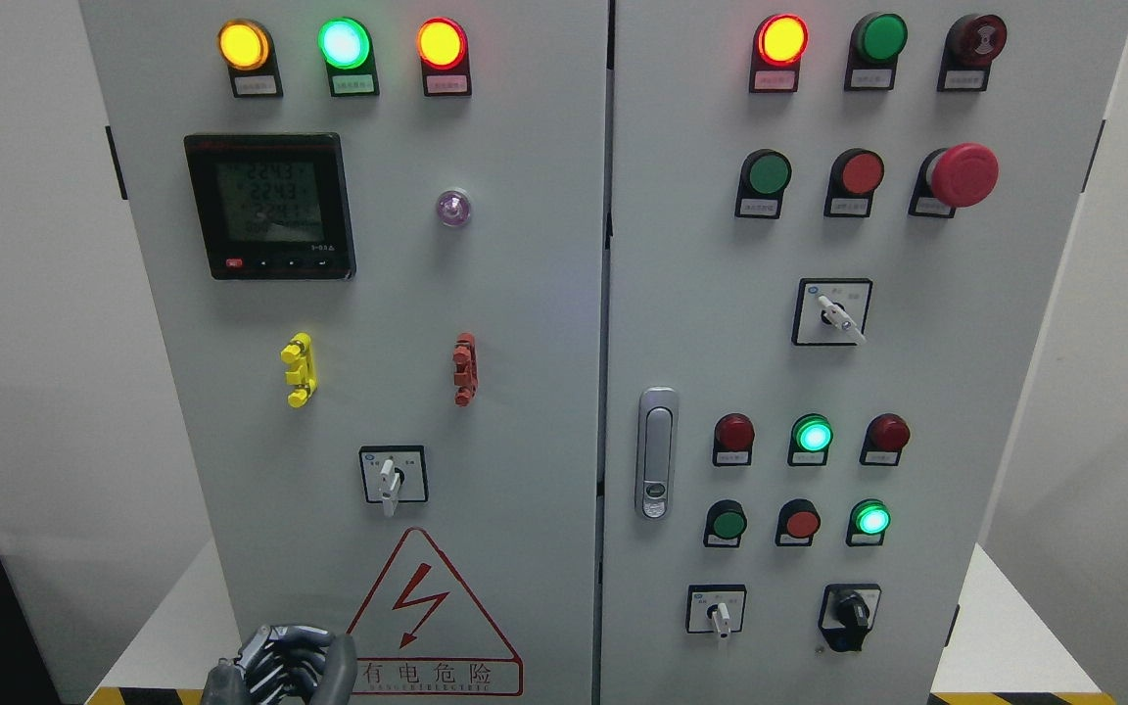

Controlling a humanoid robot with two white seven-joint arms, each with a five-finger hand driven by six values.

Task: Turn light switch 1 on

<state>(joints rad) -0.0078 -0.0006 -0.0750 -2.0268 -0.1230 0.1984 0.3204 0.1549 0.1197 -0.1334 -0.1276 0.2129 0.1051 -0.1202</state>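
Observation:
A grey electrical cabinet with two doors fills the head view. The left door carries a white rotary selector switch with its lever pointing down. On the right door are a selector turned down-right, a small selector and a black knob. Nothing in view shows which of these is switch 1. My left hand shows at the bottom edge, below and left of the left door's selector, touching nothing. Its fingers are loosely bent and hold nothing. My right hand is out of view.
Lit yellow, green and red lamps run along the top, above a digital meter. Also present are a red mushroom stop button, a door latch, rows of push buttons and a shock warning triangle. White walls flank the cabinet.

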